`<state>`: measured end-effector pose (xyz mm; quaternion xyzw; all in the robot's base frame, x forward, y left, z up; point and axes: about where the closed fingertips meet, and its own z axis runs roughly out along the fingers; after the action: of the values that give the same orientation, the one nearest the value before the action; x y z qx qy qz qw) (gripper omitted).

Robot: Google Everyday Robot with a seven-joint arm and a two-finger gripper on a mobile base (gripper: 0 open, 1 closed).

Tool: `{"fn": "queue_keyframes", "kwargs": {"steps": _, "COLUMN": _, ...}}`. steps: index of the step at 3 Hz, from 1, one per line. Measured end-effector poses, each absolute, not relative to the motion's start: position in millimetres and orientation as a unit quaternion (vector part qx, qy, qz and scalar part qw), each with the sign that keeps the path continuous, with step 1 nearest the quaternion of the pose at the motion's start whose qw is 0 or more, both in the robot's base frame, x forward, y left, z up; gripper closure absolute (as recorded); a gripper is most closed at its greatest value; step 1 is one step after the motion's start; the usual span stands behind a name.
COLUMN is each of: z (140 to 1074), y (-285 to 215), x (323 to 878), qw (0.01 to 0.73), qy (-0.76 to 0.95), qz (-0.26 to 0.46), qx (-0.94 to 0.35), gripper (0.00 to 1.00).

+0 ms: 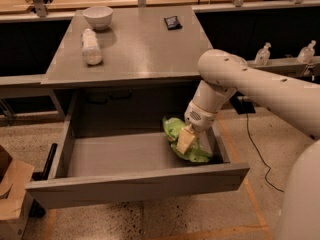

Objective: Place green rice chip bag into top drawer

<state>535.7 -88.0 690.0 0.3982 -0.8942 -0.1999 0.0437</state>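
Note:
The top drawer [135,186] is pulled wide open under the grey desk; its grey box shows a bare floor. The green rice chip bag [176,131] is light green and crinkly and sits low inside the drawer at its right end, near the right wall. My gripper [185,141] hangs from the white arm at the right, reaches down into the drawer and is opening at the bag, with a pale finger [184,142] across the bag's front. I cannot tell whether the bag rests on the drawer floor.
On the desk top [140,49] lie a white plastic bottle [91,46], a white bowl [97,17] and a small black packet [173,22]. A cardboard box [11,194] stands at the left on the floor. A cable runs over the floor at the right.

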Motion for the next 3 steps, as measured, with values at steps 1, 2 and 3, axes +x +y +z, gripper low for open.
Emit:
{"fn": "queue_keyframes", "kwargs": {"steps": 1, "z": 671.2, "y": -85.2, "x": 537.2, "qw": 0.061, "qy": -0.892, "qz": -0.214, "qx": 0.394, "gripper": 0.3}}
{"fn": "queue_keyframes", "kwargs": {"steps": 2, "z": 667.9, "y": -84.2, "x": 537.0, "qw": 0.063, "qy": -0.892, "qz": -0.215, "qx": 0.394, "gripper": 0.07}}
{"fn": "queue_keyframes", "kwargs": {"steps": 3, "z": 666.5, "y": -83.4, "x": 536.7, "qw": 0.064, "qy": -0.891, "qz": -0.216, "qx": 0.394, "gripper": 0.0}}
